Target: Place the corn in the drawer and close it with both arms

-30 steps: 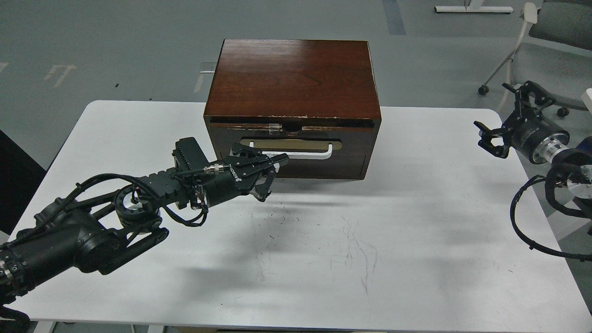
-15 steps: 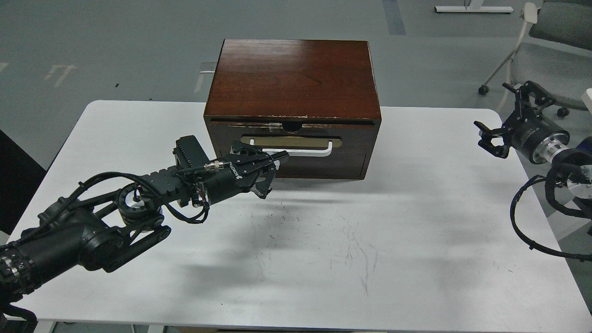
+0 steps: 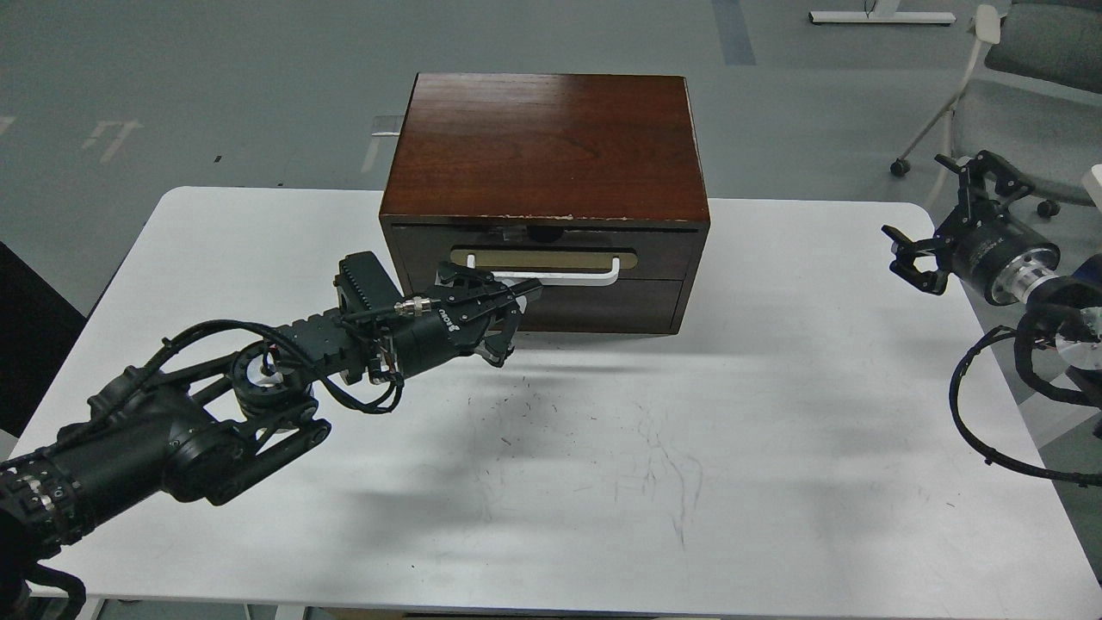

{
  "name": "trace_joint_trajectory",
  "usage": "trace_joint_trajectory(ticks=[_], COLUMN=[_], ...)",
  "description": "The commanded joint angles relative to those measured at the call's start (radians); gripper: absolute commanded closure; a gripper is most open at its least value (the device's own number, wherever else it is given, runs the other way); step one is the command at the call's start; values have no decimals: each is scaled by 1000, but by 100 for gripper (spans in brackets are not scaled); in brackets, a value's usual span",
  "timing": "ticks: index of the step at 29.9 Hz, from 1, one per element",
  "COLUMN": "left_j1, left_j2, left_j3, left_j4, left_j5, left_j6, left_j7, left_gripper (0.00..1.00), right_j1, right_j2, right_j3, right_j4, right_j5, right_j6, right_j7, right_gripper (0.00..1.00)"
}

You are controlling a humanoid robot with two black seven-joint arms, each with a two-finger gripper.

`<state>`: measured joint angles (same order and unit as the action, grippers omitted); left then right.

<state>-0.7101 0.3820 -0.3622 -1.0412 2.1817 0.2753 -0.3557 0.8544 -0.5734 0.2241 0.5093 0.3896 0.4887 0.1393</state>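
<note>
The dark red-brown drawer (image 3: 659, 257) sits pushed into the cabinet (image 3: 542, 146), its front about flush. Its white bar handle (image 3: 572, 277) lies on the tan oval plate. My left gripper (image 3: 519, 324) is closed at the left end of the handle, with its upper finger (image 3: 527, 293) against the drawer front by the bar. My right gripper (image 3: 925, 207) is open and empty, held in the air past the table's right edge, far from the cabinet. The corn is not in view.
The cabinet stands at the back middle of the white table (image 3: 775, 413), with a plain handleless panel (image 3: 611, 308) below the drawer. An office chair (image 3: 1024, 60) stands on the floor at the back right. Black cables (image 3: 990, 413) hang by my right arm.
The drawer has slid back into the cabinet, and the gap showing its top edge has closed. My left gripper moved forward with it. My right arm has not moved.
</note>
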Motion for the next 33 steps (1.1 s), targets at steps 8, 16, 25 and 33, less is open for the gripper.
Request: trace_joint_trajectory(ticks=[8,16,25,33], left_j1=[-5,-5,30,55], left_j2=[2,8,66,307], left_j3=[8,11,22,13], left_j4=[7,7,-32,-335], left_j5=[0,0,0,-303], left_j6=[30,41,185,213], left_j7=[-5,-8,-60,-133], left_gripper=[100,100,100,0], right_j1=[2,0,2,5], right_j2=[1,1,-2,-2], right_j3=[0,0,0,1], right_j4=[0,2,2,0], right_j5=[0,0,0,-2], right_j6=[0,0,0,0], right_j7=[0,0,-1,0], right_gripper=[0,0,0,0])
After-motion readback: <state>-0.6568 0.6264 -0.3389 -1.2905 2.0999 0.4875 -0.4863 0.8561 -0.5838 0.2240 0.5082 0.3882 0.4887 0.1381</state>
